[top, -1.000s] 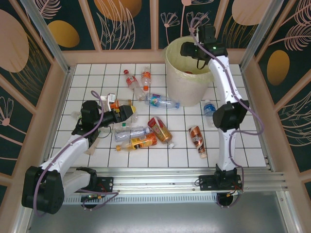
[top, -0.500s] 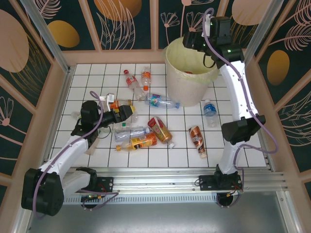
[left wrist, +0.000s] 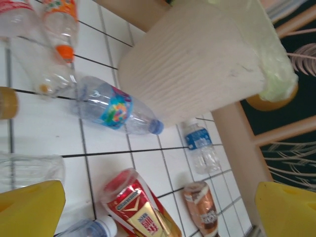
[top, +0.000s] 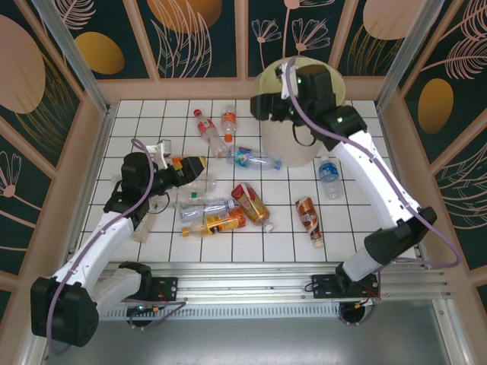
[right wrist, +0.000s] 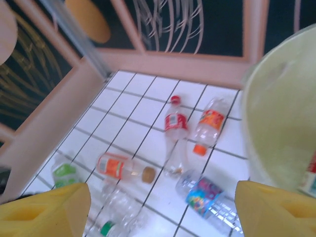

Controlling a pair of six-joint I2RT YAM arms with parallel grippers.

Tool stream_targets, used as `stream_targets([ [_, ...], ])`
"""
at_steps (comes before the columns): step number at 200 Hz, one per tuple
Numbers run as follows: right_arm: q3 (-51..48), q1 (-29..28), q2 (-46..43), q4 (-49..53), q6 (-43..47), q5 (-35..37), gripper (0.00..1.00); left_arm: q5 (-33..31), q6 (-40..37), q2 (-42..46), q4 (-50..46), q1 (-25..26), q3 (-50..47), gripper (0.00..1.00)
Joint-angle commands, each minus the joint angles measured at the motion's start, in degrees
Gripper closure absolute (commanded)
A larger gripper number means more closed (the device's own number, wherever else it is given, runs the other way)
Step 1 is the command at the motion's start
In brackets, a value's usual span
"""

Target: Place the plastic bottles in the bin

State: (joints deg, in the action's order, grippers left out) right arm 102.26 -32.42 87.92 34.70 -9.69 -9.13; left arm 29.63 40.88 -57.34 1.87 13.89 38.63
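Left arm: I see it low over the left half of the counter (top: 380, 220), forearm slanting up toward the bottle cluster, left claw (top: 196, 164) pointing right.
Left claw: spread wide, nothing between its yellow fingers (left wrist: 29, 210).
Right arm: stretched high and far forward, elbow out near the right wall, wrist bent leftward above the bin (top: 300, 148); right claw (top: 262, 106) sits over the bin's left rim.
Right claw: fingers (right wrist: 44, 210) apart, empty.
Plastic bottles (top: 221, 223): lying on the tiles left of and in front of the bin, which stands against the far wall, a little right of centre.
Top view alone: gives me both whole arms.
Left wrist view alone: the bin's ribbed wall, a bright-labelled bottle (left wrist: 116, 106) with its cap just beside the bin's foot, a blue-labelled bottle (left wrist: 199, 140) near it.
Right wrist view alone: the bin's inside, with something red-labelled (right wrist: 310, 173) I can't identify; a green-labelled bottle (right wrist: 64, 173) at the far left.
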Motion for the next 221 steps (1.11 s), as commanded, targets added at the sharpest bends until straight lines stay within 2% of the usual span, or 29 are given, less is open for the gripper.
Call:
stream_targets([
  [1,-6.17,-3.43,-4.65,-4.31,0.11,-0.05,0.2,-6.3,-3.21,1.56,-9.95,0.21,3.28,0.01],
  [28,-15.82,-7.14,-9.92,-6.48,-0.7,0.95,0.16,-6.32,-4.87,2.05,-15.43,0.22,5.13,0.01],
  [58,-26.29,-9.05,-16.11,-8.87,-2.97,0.27,0.01,-5.89,-7.42,2.97,-21.88,0.2,6.18,0.01],
  [112,-40.04,-9.59,-27.91,-11.2,-7.22,-1.68,0.01,-4.67,-15.67,3.42,-33.25,0.95,9.5,0.06],
  [132,-43.55,-9.65,-31.35,-12.01,-8.63,-2.25,0.01,-7.1,-16.1,1.89,-34.08,4.71,10.2,0.06],
  [202,-49.79,-9.75,-38.47,-12.12,-10.48,-2.86,0.01,-27.91,-19.83,-11.28,-42.74,24.93,15.6,0.12],
  [221,-50.39,-9.81,-39.42,-11.42,-10.68,-2.65,0.01,-28.73,-22.28,-16.26,-44.35,29.0,16.75,0.13],
])
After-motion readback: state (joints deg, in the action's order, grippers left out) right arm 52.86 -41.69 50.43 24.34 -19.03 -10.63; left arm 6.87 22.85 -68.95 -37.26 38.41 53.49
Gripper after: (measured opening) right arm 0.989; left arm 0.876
